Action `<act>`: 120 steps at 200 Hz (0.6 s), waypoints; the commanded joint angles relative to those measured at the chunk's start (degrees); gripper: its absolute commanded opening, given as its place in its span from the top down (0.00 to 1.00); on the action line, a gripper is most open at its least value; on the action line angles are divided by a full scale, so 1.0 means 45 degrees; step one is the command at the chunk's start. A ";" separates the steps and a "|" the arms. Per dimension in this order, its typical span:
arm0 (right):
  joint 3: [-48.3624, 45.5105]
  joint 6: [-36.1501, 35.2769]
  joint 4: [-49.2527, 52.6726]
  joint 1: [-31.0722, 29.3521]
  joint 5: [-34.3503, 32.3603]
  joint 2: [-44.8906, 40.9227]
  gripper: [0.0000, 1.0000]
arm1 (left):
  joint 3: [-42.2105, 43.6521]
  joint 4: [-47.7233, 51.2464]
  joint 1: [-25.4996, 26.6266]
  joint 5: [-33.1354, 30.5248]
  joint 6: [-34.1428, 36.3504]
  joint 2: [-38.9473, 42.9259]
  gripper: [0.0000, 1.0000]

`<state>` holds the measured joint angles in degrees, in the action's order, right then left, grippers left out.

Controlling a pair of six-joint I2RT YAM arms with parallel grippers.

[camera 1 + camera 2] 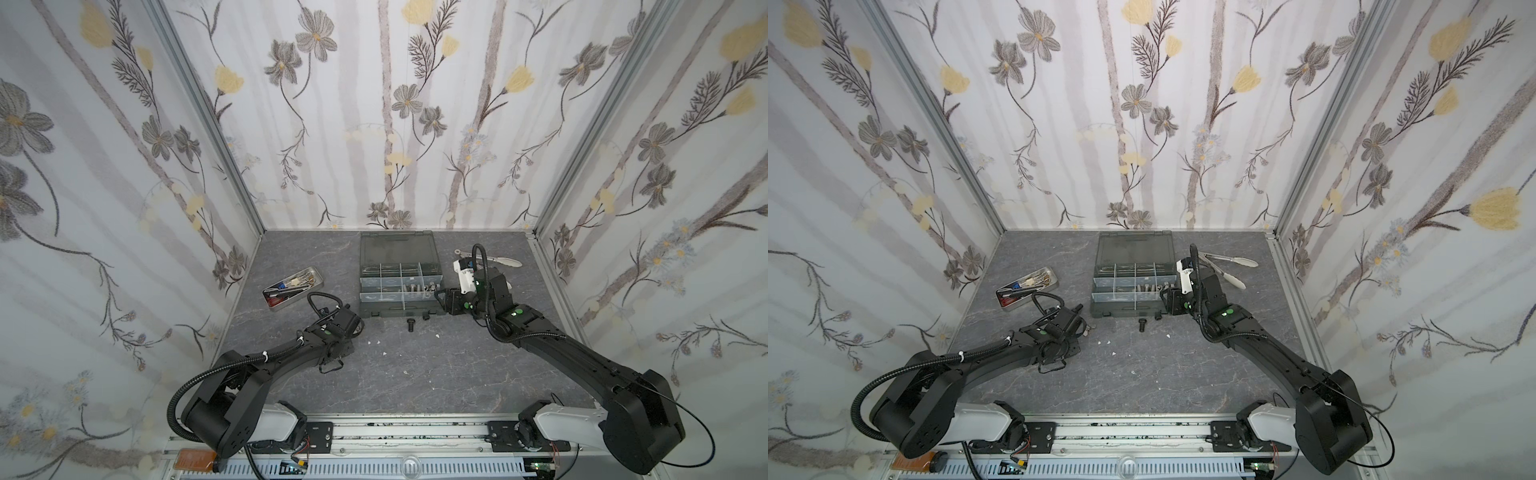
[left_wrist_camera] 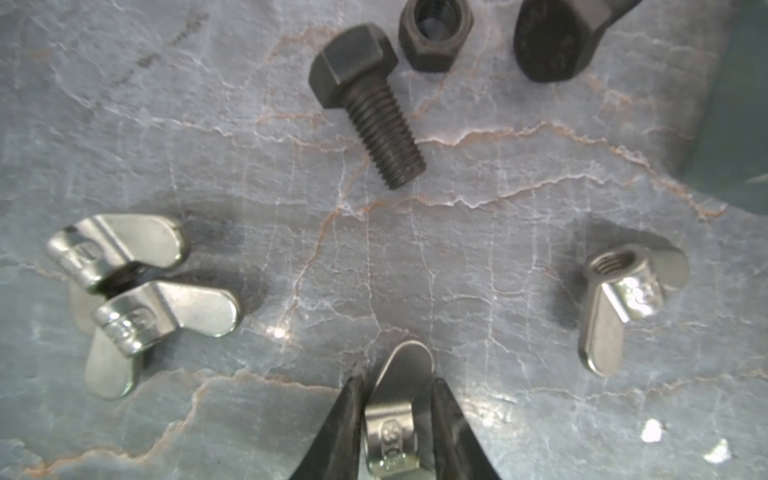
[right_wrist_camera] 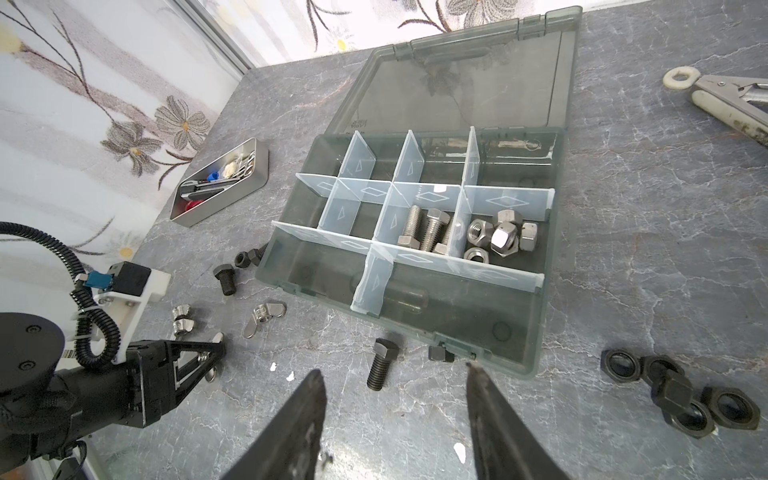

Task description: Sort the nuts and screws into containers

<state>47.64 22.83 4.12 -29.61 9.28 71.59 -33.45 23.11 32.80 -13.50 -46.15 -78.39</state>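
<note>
We find the left gripper (image 2: 397, 378) closed on a silver wing nut (image 2: 388, 436), left of the desk's (image 2: 166, 124) centre. The right gripper (image 3: 394, 369) stands open and empty beside the organizer box (image 3: 550, 299), which sits at the desk's far edge. Silver screws (image 3: 428, 232) and silver nuts (image 3: 498, 239) occupy adjacent middle-row compartments. A black screw (image 3: 380, 365) lies just beside the box's near wall.

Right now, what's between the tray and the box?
Only bare table lies between the tray and the box, shown clearly in the right wrist view.
</note>
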 commanded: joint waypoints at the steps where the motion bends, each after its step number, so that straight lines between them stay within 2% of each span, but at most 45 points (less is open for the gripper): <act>1: -0.0071 -0.0200 -0.0330 0.0010 -0.0001 -0.0154 0.44 | -0.0047 0.1075 0.0119 0.0158 -0.0212 -0.0274 0.72; 63: -0.0182 -0.0268 -0.0320 0.0054 -0.0050 -0.0298 0.44 | -0.0314 0.1074 0.0134 0.0050 -0.0194 -0.0590 0.85; 83: -0.0210 -0.0269 -0.0273 0.0040 -0.0051 -0.0336 0.44 | -0.0550 0.1169 0.0134 0.0031 -0.0174 -0.0422 0.90; 120: -0.0390 -0.0193 -0.0242 0.0054 -0.0038 -0.0547 0.44 | -0.1493 0.1611 0.0180 0.0281 0.0016 0.0232 0.93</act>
<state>46.52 22.00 4.10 -29.41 9.26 70.00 -37.41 28.25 33.52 -12.95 -46.37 -78.94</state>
